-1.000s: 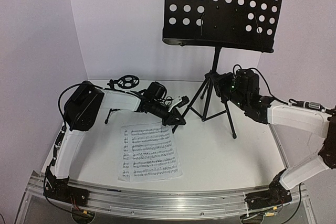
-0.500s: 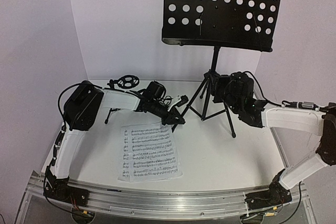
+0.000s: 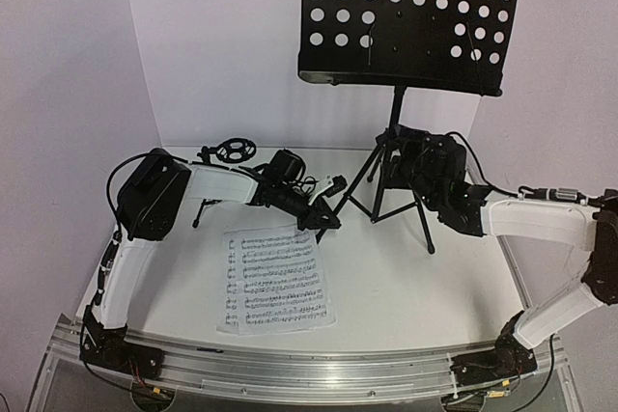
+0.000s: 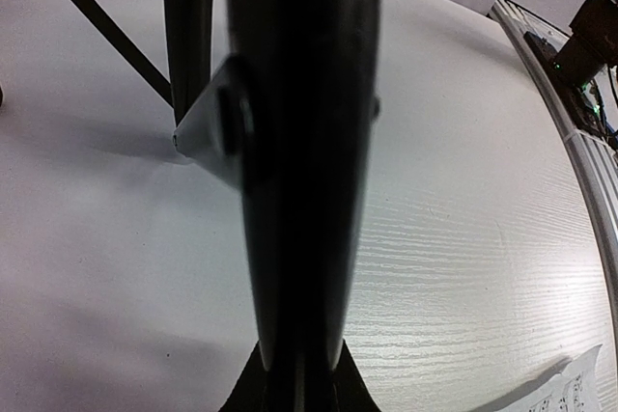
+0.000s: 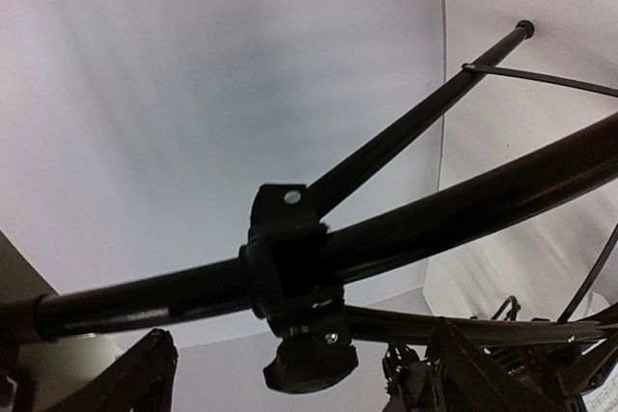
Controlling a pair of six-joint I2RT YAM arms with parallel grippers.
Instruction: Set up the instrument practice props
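Note:
The tall black music stand (image 3: pixel 394 123) stands at the back centre, its perforated tray (image 3: pixel 406 16) high above the table. My left gripper (image 3: pixel 324 216) is shut on the lower end of the stand's left tripod leg (image 3: pixel 355 180); in the left wrist view that black leg (image 4: pixel 299 142) fills the middle, and my left gripper (image 4: pixel 301 378) clamps it at the bottom edge. My right gripper (image 3: pixel 398 156) is open around the knob on the stand's leg collar (image 5: pixel 290 258), with its fingers (image 5: pixel 145 373) apart on either side and my right gripper (image 5: pixel 297 344) not touching it. Two overlapping white sheet-music pages lie flat in front.
A small black mic stand with a ring holder (image 3: pixel 234 150) stands behind my left arm at the back left. The stand's other tripod legs (image 3: pixel 423 219) spread toward the right. White walls close in the back and sides, and a metal rail (image 3: pixel 290 373) runs along the near edge.
My right gripper has opened from shut. The tray has shifted slightly. The left gripper has kept still on the leg.

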